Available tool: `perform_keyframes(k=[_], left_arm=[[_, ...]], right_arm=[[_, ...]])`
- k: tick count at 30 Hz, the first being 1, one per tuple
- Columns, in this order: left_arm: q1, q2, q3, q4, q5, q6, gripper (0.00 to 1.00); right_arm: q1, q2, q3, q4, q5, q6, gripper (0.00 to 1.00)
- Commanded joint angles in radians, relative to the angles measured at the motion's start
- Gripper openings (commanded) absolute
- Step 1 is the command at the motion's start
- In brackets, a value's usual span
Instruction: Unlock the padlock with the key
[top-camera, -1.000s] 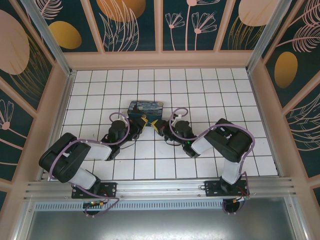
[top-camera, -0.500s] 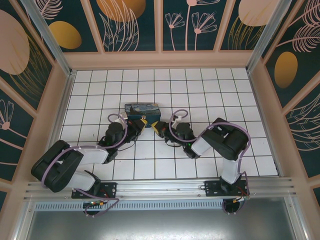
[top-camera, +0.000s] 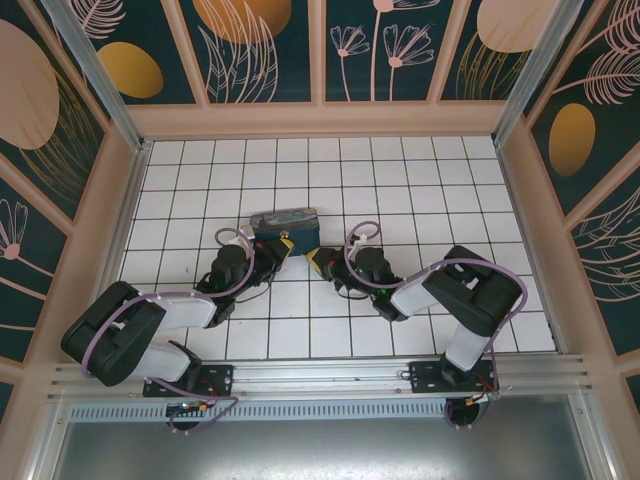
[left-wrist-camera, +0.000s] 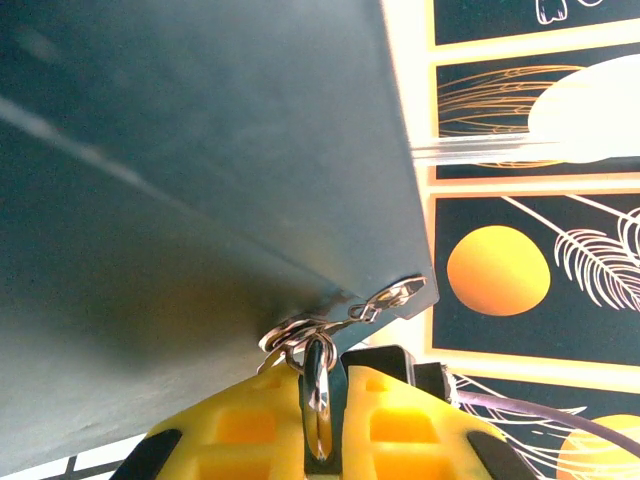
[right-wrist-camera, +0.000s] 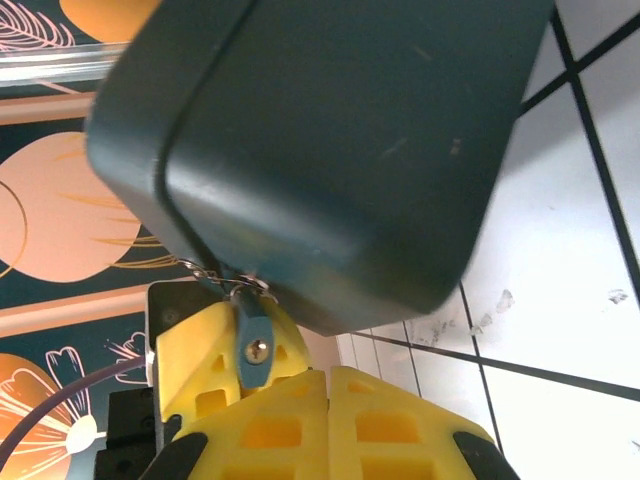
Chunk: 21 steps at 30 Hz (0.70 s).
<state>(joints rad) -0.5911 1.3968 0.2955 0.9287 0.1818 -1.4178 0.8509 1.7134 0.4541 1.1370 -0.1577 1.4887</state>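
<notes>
padlock (right-wrist-camera: 252, 338): the tiny dark bluish-grey one with a thin metal shackle is, as far as I can tell, pinched in the left arm's yellow two-finger tool (left-wrist-camera: 318, 378), just beside the middle of the near long side of the big blue-and-yellow painted rectangular box (top-camera: 285, 218). The right wrist view gives a small blue body with a silver dot on it. From the left wrist, a thin silvery loop (left-wrist-camera: 319, 410) sits in the slot between the clenched fingers, and I read that as the shackle.

Nearest the arm bases is the right arm's yellow tool (right-wrist-camera: 325, 388), on the near side of the box and a bit apart from it, aimed at the lock. Its fingers are pressed together, and I can't tell if the thin silvery key is between them.

Next out is the left tool. My guess is it's gripping the lock so the body stays steady and faces the other arm for the key.

A little metal clasp sits at the middle of that box side, right above the lock.

Past the box it's white tiled table (top-camera: 400, 170), then dark floral wall panels (top-camera: 400, 50).
</notes>
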Motion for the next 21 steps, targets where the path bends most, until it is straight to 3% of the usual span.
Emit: perform_keyframes(k=[1, 21], left_arm=[[-0.004, -0.001, 0.02, 0.031, -0.01, 0.02, 0.0], [-0.005, -0.001, 0.021, 0.029, -0.012, 0.024, 0.0]], right_arm=[[0.005, -0.021, 0.034, -0.034, 0.011, -0.035, 0.0], [0.01, -0.016, 0.081, -0.039, 0.005, -0.031, 0.0]])
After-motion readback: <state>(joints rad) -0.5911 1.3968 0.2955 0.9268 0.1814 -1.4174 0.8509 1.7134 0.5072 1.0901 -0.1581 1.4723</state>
